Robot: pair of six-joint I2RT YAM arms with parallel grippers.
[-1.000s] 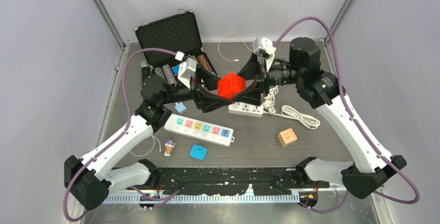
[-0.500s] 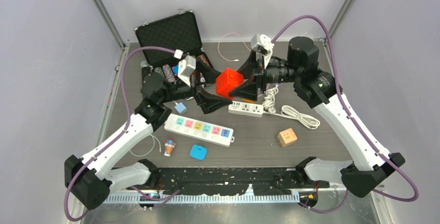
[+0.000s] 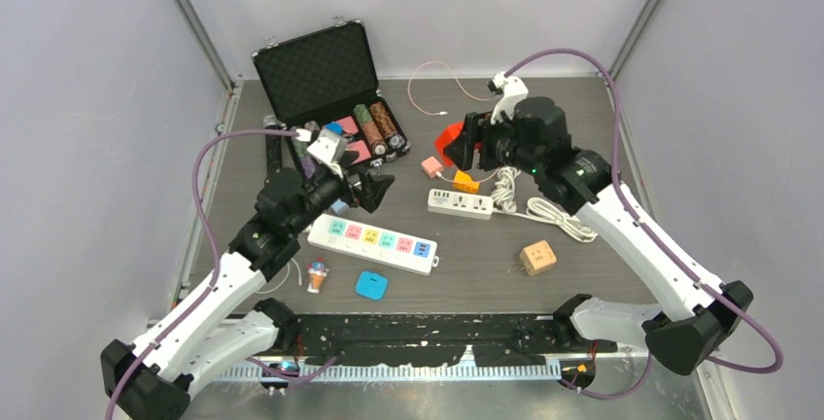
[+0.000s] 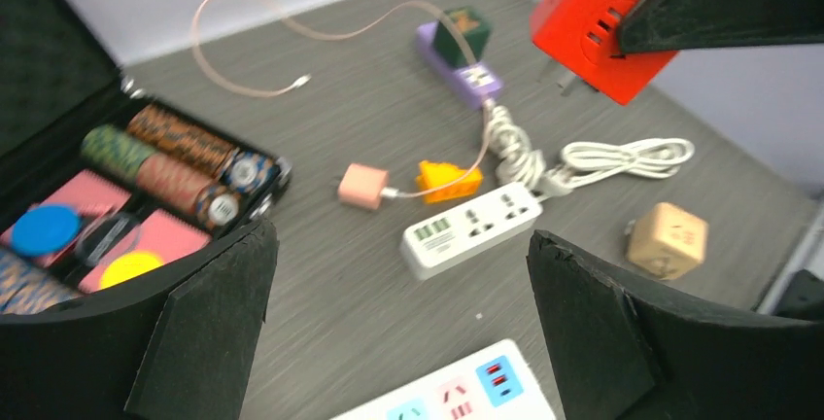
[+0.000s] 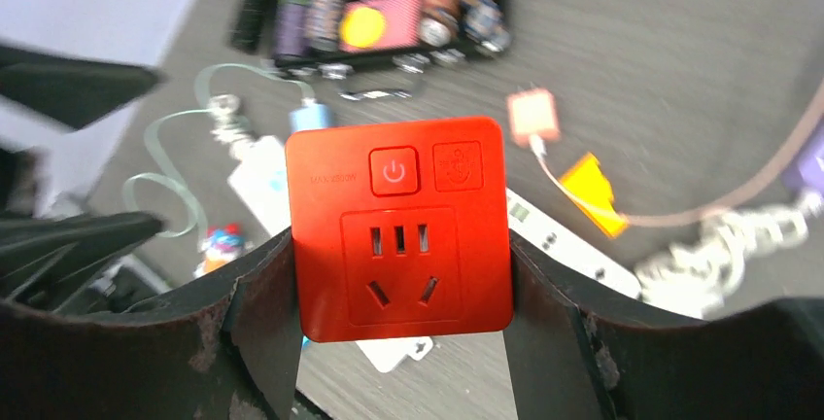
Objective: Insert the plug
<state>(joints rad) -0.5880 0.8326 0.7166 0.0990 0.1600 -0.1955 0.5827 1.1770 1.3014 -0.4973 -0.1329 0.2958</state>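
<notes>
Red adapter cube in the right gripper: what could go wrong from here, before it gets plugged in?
1. The right gripper pinches the red adapter cube by two opposite sides only, in mid-air. Pushing its prongs into a socket could twist it or make it slip.
2. The white power strip lies loose on the table, and the left gripper is open and holds nothing, so the strip may slide under pressure.

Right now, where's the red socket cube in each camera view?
Top external: red socket cube, right of centre, toward the back.
Left wrist: top right corner.
Right wrist: centre, clamped in the right gripper.
Shared landmark: pink charger.
</notes>
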